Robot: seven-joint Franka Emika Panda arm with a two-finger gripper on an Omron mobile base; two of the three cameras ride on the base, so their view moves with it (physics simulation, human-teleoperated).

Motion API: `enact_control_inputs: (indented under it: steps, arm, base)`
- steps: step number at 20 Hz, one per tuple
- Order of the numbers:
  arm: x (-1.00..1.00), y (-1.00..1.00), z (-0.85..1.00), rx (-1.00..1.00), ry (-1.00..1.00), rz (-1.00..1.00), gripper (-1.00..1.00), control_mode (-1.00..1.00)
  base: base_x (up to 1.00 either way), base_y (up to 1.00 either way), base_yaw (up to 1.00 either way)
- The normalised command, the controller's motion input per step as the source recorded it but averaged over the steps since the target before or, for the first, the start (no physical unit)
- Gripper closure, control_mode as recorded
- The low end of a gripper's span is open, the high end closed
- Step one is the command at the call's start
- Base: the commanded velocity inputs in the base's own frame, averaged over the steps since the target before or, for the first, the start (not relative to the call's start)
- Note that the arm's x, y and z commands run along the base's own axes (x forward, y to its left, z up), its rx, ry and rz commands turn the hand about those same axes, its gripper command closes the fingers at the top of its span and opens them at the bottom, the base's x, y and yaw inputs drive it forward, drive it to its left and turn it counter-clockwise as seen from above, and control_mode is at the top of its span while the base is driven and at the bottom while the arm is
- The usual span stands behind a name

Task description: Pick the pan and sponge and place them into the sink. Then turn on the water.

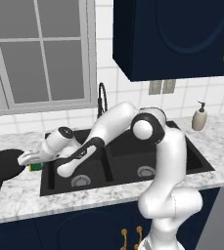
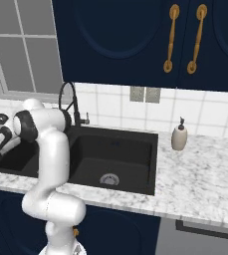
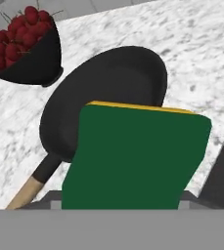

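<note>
Jaws closed on sponge (image 3: 135, 158); pan (image 3: 108, 97) just beyond.

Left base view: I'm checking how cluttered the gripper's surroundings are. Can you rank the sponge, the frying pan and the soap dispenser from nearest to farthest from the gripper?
1. The small yellow-and-green sponge, right at the gripper, by the sink's left rim.
2. The round black frying pan with a wooden handle, just beyond on the left counter.
3. The beige soap dispenser, far off on the right counter.
</note>
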Motion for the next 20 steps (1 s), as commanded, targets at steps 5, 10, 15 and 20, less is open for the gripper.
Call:
enact_control_inputs:
  steps: [5, 10, 15, 20]
  arm:
    - [0.0, 0.69, 0.43, -0.02, 0.09, -0.01, 1.0, -1.0]
    - [0.07, 0.41, 0.28, -0.08, 0.05, -0.03, 1.0, -1.0]
    - [0.35, 0.27, 0.1, -0.1, 0.0, -0.03, 1.0, -1.0]
    - [0.42, 0.18, 0.0, -0.13, 0.0, -0.04, 1.0, -1.0]
  base:
    - [0.0, 0.0, 0.0]
    - [0.0, 0.0, 0.0]
    - [0.0, 0.0, 0.0]
    - [0.0, 0.0, 0.0]
